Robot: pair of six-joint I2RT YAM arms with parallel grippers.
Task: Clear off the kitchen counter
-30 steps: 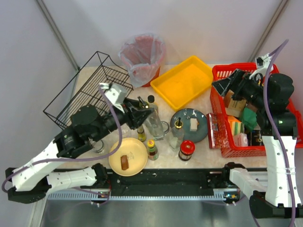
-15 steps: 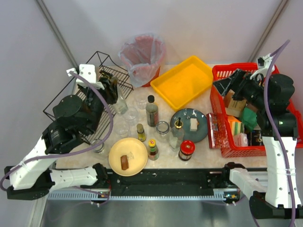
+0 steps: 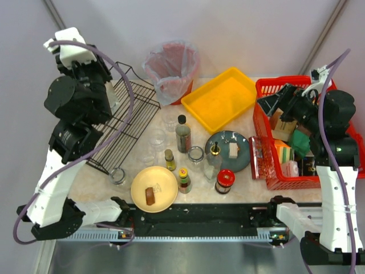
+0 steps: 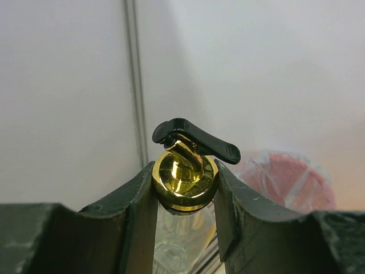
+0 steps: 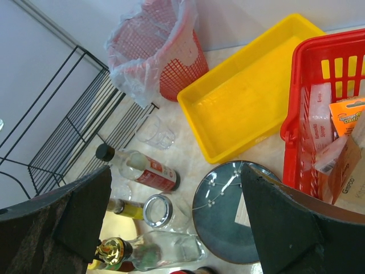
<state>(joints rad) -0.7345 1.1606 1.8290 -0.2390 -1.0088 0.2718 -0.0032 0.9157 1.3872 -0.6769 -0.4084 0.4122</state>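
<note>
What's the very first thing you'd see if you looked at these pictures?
The left gripper pinches a glass bottle with a shiny gold spout, held high at the far left near the black wire rack. Next come the bright yellow tray at the back of the counter and the red basket stuffed with packets on the right.

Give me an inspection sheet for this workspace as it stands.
Surface: counter crowded, not yet cleared.
Job's things: yellow plate with food, grey plate, red-lidded jar, small bottles and glasses on the counter.
Clutter: yellow tray, rack, bin, red basket holding packets.
Grippers: left gripper shut on a pourer bottle, raised high; right gripper open, near the basket's edge.
Cables: purple cable loops along each arm.
Surroundings: plain walls; nothing else seen.
</note>
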